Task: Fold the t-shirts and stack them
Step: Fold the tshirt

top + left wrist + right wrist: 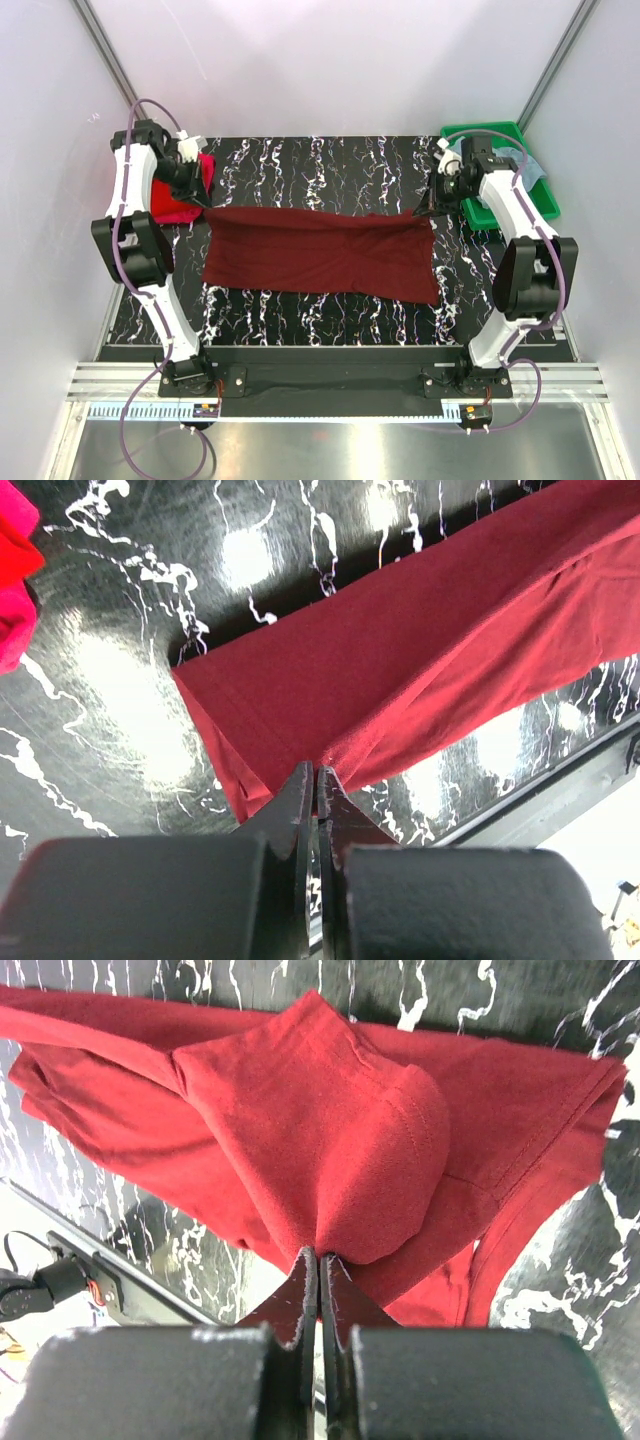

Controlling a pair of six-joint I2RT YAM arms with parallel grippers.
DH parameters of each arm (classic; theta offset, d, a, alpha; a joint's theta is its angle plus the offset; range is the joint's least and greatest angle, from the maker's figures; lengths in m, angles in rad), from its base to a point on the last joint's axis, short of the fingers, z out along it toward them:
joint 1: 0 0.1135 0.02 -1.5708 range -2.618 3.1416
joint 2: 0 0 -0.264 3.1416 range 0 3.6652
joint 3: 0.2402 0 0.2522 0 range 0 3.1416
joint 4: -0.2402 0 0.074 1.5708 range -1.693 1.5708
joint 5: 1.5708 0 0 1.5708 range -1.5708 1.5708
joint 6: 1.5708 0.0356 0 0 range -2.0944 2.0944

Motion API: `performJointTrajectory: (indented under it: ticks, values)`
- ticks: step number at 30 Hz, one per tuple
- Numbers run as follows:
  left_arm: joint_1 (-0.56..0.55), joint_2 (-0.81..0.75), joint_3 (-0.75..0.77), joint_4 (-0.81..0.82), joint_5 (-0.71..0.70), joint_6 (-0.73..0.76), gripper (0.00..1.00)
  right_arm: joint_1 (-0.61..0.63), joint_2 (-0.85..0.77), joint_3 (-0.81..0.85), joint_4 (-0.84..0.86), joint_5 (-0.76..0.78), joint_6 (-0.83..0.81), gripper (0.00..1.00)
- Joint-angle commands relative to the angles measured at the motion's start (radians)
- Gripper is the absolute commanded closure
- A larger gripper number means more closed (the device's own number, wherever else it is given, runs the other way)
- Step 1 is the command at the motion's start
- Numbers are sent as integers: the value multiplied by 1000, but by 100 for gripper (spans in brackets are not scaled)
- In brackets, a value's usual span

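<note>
The dark maroon t-shirt (pixel 320 250) lies stretched wide across the black marbled table (pixel 320 160). My left gripper (pixel 200 203) is shut on its far left corner; in the left wrist view the cloth (pixel 400 670) is pinched between the closed fingers (pixel 316 778). My right gripper (pixel 428 208) is shut on its far right corner; in the right wrist view the bunched cloth (pixel 330 1130) hangs from the closed gripper (pixel 320 1256). A bright red and a pink shirt (pixel 185 190) lie folded at the far left, also seen in the left wrist view (pixel 15 570). A grey-blue shirt (pixel 515 160) lies in the tray.
A green plastic tray (pixel 500 215) stands at the far right behind the right arm. White walls close the back and sides. The table's front edge with a metal rail (pixel 320 385) runs between the arm bases.
</note>
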Motion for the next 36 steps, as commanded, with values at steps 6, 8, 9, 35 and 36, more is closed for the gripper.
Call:
performJointTrajectory:
  ticks: [6,8,9,35,36]
  values:
    - [10,-30,-6,-149,-9,74,100,4,-124,-110,-3,-1,-9,100]
    - [10,-24,-11,-166,-24,88,100,4,-130,-133,-5,2,-10,100]
    - [10,-21,-17,-173,-33,99,100,3,-137,-139,-6,2,-12,100]
    - [16,16,-258,-210,-150,143,100,4,-161,-347,43,91,-76,100]
    - [14,19,-262,-210,-151,142,100,3,-160,-353,47,95,-81,100]
